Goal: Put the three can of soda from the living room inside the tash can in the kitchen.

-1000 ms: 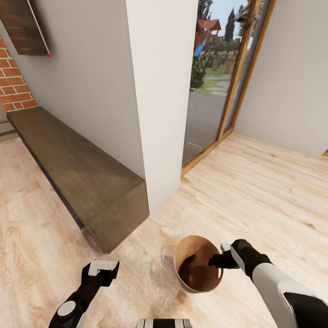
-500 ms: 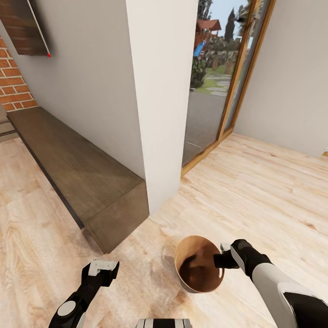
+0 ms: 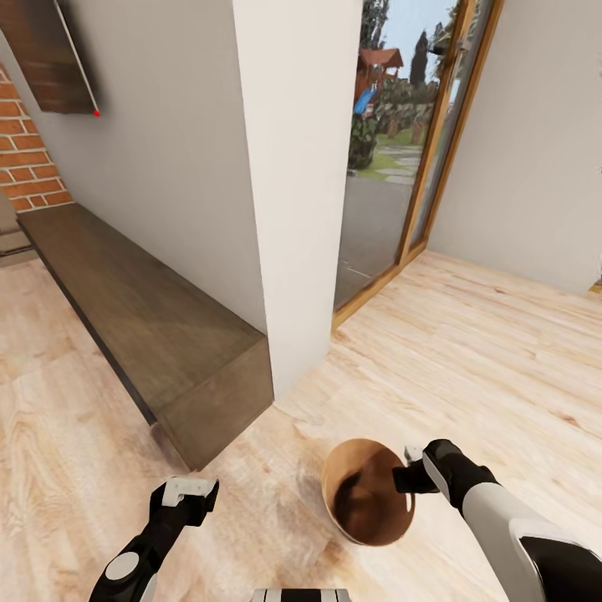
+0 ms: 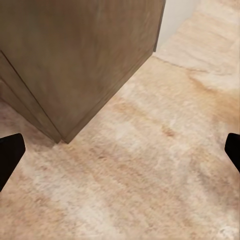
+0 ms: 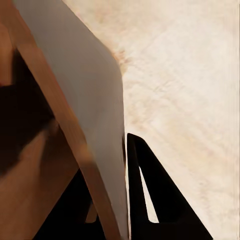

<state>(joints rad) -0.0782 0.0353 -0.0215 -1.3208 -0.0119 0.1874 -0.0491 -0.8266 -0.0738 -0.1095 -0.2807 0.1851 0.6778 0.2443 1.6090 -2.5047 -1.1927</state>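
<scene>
I am looking at the tash can (image 3: 368, 493), which is hanging tilted above the wood plank floor (image 3: 468, 351), its coppery-brown inside facing up toward the head camera. The right gripper (image 3: 405, 478) is sitting at the rim on the side of the tash can away from the bench, and its fingers are pinching the wall there, one inside and one outside, so I am reading it as clamped on the tash can.

The right wrist view is giving me what the head view is not: the pale grey outside of the tash can (image 5: 95, 120) and the thin brown edge of the rim running between the two dark fingers (image 5: 150, 200), with the shadowed interior on one side and bare floor on the other. I am seeing nothing but shadow in the part of the interior that shows.

The low dark wooden bench (image 3: 150, 326) is lying well apart from the tash can, running along the grey wall toward the red brick (image 3: 29, 159). The white pillar (image 3: 297, 167) is standing at the bench's near end, and past it the wood-framed glass door (image 3: 418, 167) is showing a garden.

The left gripper (image 3: 189, 492) is hovering on the bench side of the tash can, near the bench's corner. In the left wrist view its fingertips (image 4: 10, 155) are standing wide apart with nothing between them, over the floor and that bench corner (image 4: 75, 65).
</scene>
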